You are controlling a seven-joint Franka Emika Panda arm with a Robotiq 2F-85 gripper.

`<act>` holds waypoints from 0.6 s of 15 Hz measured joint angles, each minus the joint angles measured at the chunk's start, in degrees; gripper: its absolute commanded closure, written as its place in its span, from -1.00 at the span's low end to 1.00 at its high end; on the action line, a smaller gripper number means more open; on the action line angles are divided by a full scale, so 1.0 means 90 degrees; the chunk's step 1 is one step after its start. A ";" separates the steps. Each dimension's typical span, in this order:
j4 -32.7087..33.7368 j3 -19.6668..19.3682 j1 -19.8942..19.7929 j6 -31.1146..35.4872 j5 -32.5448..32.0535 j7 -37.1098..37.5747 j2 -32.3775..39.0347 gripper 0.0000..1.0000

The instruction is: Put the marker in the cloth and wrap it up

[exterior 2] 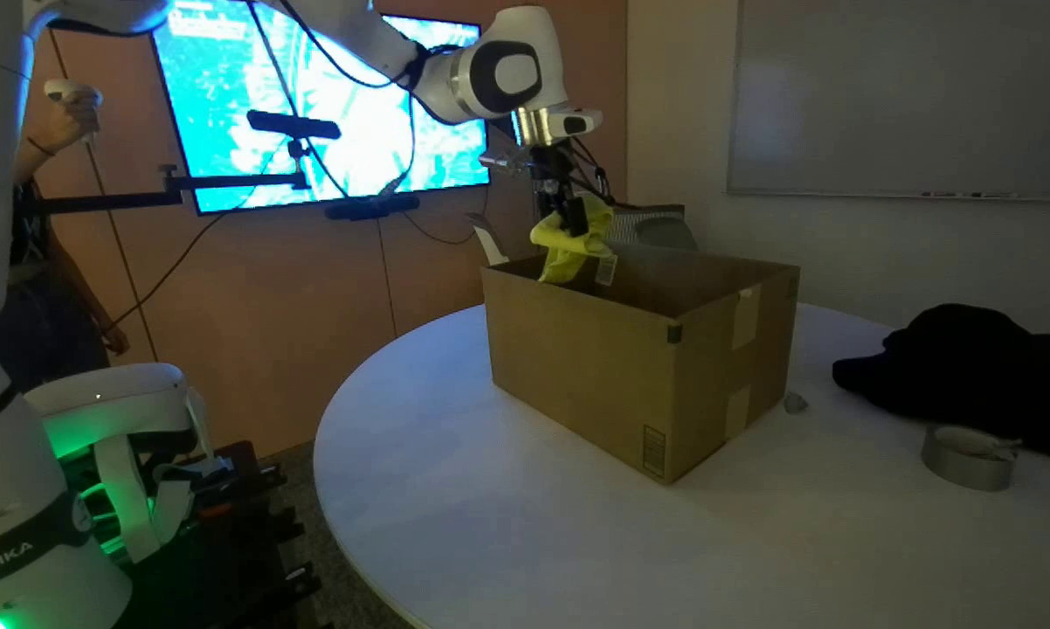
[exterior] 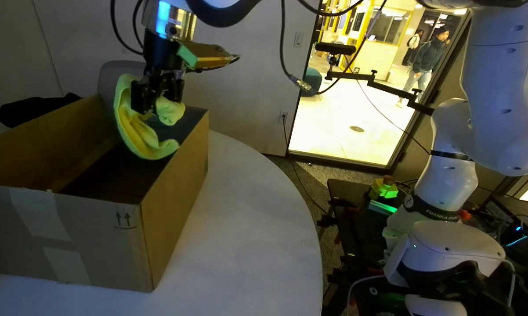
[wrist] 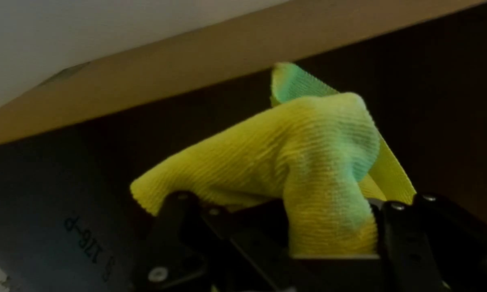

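Observation:
The yellow cloth (exterior: 136, 131) hangs bunched from my gripper (exterior: 158, 97) at the open top of a cardboard box (exterior: 84, 245). In an exterior view the cloth (exterior 2: 564, 258) dips just below the box's rim, with my gripper (exterior 2: 569, 218) above it. In the wrist view the folded cloth (wrist: 324, 162) fills the space between the black fingers of my gripper (wrist: 296, 207), which are shut on it. One fold stands up toward the camera and another sticks out to the side. The marker does not show in any view; whether it is inside the cloth cannot be told.
The box (exterior 2: 577, 376) stands on a round white table (exterior 2: 455, 489), its tall walls around the space below my gripper. A tape roll (exterior 2: 970, 459) and a black garment (exterior 2: 970, 367) lie beside it. A camera on a bracket (exterior: 334, 48) and loose cables hang near the arm.

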 measured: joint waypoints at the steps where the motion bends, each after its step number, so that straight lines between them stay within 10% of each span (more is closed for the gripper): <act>1: 0.0264 0.0001 0.0028 -0.0001 0.0006 0.0022 0.0324 1.00; 3: 0.0786 0.0005 0.0079 -0.0022 0.0042 0.0037 0.0988 0.99; 9: 0.1885 0.0036 0.0137 -0.0304 0.0249 0.0037 0.2187 -0.13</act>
